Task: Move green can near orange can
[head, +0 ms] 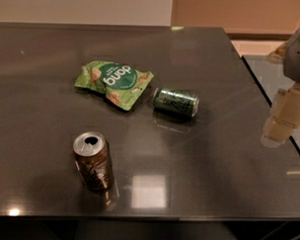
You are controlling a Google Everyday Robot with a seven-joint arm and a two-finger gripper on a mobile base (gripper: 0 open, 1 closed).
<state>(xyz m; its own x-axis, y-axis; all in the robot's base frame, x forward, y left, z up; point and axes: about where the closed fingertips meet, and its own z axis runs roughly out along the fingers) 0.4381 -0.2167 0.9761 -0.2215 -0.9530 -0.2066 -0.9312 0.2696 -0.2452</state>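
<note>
The green can (176, 101) lies on its side near the middle of the dark table (227, 159), its ends pointing left and right. The orange can (93, 161) stands upright toward the front left, its silver top with the open tab hole facing up. The two cans are well apart. My gripper (282, 121) hangs at the right edge of the view, above the table's right side, to the right of the green can and clear of both cans. It holds nothing that I can see.
A flat light-green snack bag (113, 82) lies just left of the green can, almost touching it. The table's right edge (269, 101) runs close by the gripper, with a second glossy surface (270, 72) beyond it.
</note>
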